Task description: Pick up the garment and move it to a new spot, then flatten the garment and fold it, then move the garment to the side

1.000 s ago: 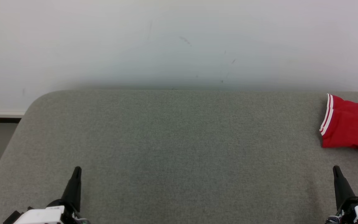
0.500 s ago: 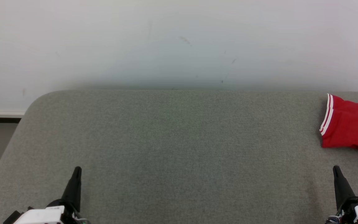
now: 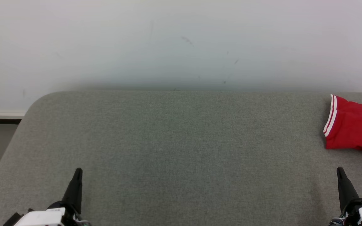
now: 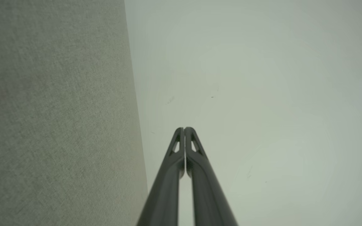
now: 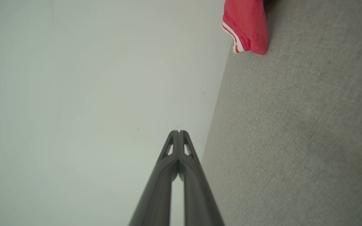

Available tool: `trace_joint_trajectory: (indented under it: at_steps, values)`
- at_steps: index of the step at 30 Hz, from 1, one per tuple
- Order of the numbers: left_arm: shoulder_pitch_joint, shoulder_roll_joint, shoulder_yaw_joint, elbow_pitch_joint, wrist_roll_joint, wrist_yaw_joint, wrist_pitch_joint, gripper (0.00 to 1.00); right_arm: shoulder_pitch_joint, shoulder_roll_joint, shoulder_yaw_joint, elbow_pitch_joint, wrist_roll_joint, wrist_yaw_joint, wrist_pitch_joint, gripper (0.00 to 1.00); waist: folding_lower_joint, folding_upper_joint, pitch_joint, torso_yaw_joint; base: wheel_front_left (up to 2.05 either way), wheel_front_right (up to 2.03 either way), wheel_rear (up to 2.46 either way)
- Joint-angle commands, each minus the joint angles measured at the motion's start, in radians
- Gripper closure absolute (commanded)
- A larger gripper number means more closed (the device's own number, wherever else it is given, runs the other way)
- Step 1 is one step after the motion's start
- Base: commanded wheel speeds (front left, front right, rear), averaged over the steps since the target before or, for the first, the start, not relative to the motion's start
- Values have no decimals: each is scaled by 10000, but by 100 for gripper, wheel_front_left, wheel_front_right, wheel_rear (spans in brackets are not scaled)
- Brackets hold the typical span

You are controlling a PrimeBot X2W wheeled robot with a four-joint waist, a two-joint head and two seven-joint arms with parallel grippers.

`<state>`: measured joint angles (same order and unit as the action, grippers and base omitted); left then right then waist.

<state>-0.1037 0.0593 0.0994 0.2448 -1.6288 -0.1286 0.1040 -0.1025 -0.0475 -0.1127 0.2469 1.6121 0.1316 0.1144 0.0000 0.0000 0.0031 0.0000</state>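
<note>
My left hand [image 3: 78,172] and right hand [image 3: 340,171] clenched empty; red garment [image 3: 355,127] on bench [image 3: 181,147] looks soft, limp, so I'd pinch its striped edge [image 3: 330,116].

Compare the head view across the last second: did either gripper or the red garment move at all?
Nothing visibly changed. The left gripper and right gripper stay shut and empty at the near side of the grey table. The red garment lies in the same place and shape at the far right, untouched.
</note>
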Motion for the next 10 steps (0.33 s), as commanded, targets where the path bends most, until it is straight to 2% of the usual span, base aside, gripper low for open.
trace_joint_trajectory:
  at_steps: [1, 10]
  values:
    - [-96, 16, 50, 2, 100, -38, 25, 100, -135, -60, -45, -43, 4, -17, 37, 100, 0, 0, 0, 0, 0, 0, 0]
    - [-98, 7, 64, 1, 118, -38, 40, 100, -135, -59, -46, -43, 3, -17, 38, 100, 0, 0, 0, 0, 0, 0, 0]
